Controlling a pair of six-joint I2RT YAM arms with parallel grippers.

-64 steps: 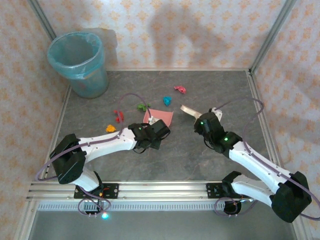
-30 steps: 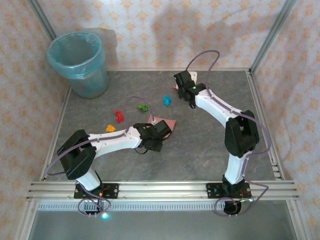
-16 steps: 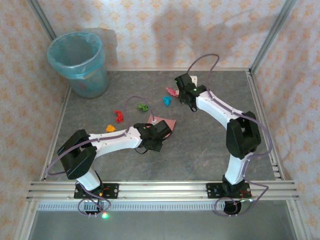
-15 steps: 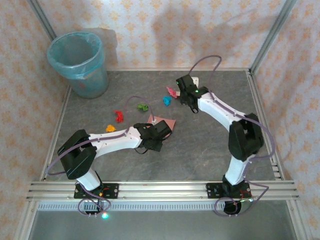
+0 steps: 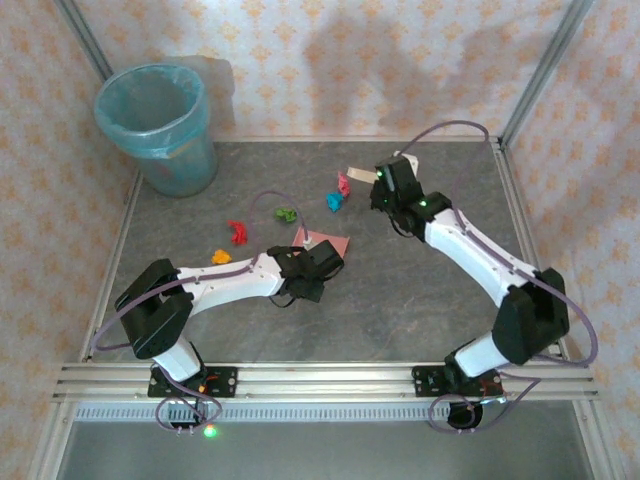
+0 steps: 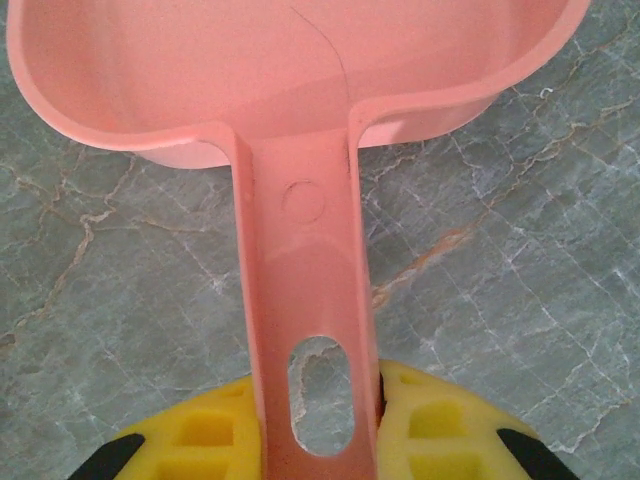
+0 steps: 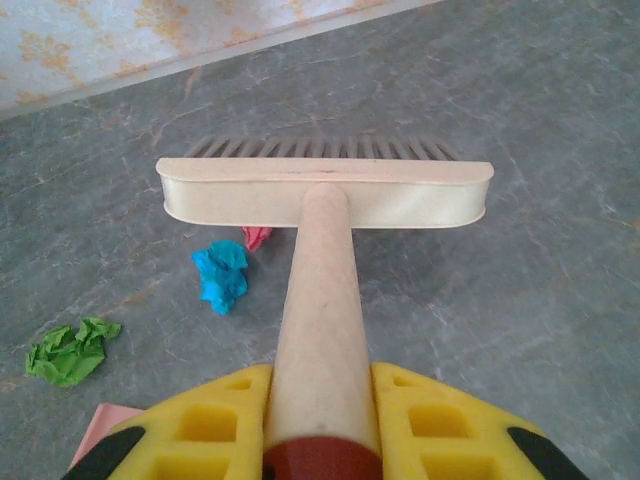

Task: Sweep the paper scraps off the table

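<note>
My left gripper [image 5: 311,266] is shut on the handle [image 6: 305,300] of a pink dustpan [image 5: 327,243], whose pan [image 6: 290,60] rests on the grey marbled table [image 5: 400,300]. At the far middle, my right gripper [image 5: 388,190] is shut on the handle [image 7: 320,320] of a cream brush [image 5: 357,175]. The brush head [image 7: 325,192] stands just right of a pink-red paper scrap [image 5: 343,185] [image 7: 256,236]. A blue scrap [image 5: 334,201] [image 7: 222,275] lies beside that one. Further left lie a green scrap [image 5: 286,213] [image 7: 68,352], a red one [image 5: 237,232] and an orange one [image 5: 221,257].
A teal bin [image 5: 157,125] with a liner stands at the far left corner. Aluminium rails [image 5: 300,380] edge the table, with peach patterned walls behind. A corner of the dustpan [image 7: 100,425] shows low in the right wrist view.
The right arm reached to the far middle with the brush and nudged the pink-red scrap left toward the blue one, then its elbow swung out right. The left arm lowered the dustpan slightly.
</note>
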